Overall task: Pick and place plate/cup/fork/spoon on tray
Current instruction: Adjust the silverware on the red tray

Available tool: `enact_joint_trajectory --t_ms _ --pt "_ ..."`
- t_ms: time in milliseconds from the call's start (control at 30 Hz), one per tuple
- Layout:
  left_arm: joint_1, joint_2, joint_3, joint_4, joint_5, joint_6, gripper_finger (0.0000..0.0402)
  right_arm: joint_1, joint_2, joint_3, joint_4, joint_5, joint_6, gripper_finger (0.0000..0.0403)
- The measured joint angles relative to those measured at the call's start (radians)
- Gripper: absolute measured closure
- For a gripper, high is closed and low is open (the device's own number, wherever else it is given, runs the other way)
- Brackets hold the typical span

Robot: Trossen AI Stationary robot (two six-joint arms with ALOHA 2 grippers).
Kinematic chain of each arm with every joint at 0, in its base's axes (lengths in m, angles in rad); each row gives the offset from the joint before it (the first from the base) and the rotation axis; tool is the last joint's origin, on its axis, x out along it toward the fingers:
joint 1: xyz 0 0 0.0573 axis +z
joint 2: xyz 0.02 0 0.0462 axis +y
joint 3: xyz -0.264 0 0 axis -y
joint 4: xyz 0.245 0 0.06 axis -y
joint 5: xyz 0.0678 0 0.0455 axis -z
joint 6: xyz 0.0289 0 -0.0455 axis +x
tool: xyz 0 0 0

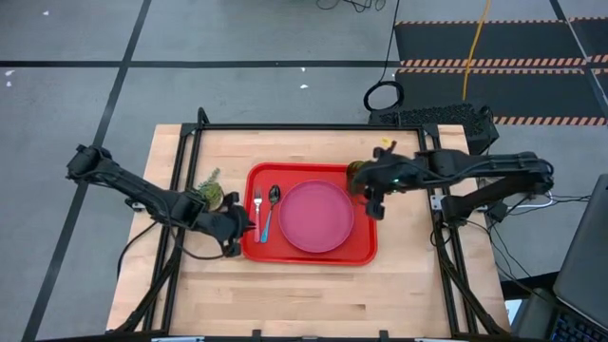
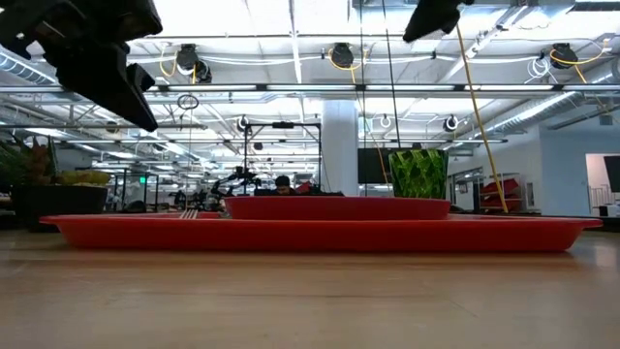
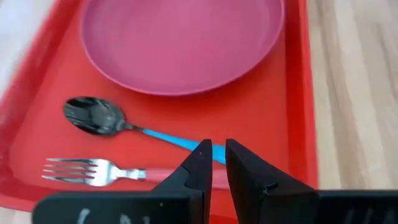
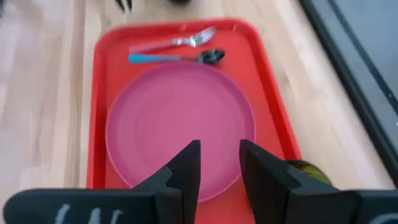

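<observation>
With plate, fork and spoon already on the tray, I'd keep my right pincer, its fingers apart and empty, up and clear of the cup in the tray's corner, while the narrowly parted left pincer moves over the cutlery handles.

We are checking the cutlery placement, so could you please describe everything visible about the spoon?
The spoon has a dark, glossy metal bowl and a slim light blue handle. It lies flat on the red tray, between the fork and the pink plate, at a slant to the fork and touching neither. The left gripper hangs above its handle end, not holding it.
</observation>
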Motion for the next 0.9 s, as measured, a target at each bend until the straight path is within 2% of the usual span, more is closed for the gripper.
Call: enact_joint_trajectory --t_ms 200,533,900 --pt "0.014 0.088 0.01 -0.046 0.108 -0.01 0.0353 0.0 -0.046 0.0 0.081 0.043 -0.018 0.0298" --pt "0.054 0.268 0.032 -0.063 0.112 0.169 0.0353 0.0 -0.043 -0.001 0.093 0.047 -0.053 0.0298" --pt "0.121 0.326 0.103 -0.071 0.135 0.258 0.0353 0.0 -0.043 0.0 0.088 0.047 -0.068 0.0298"
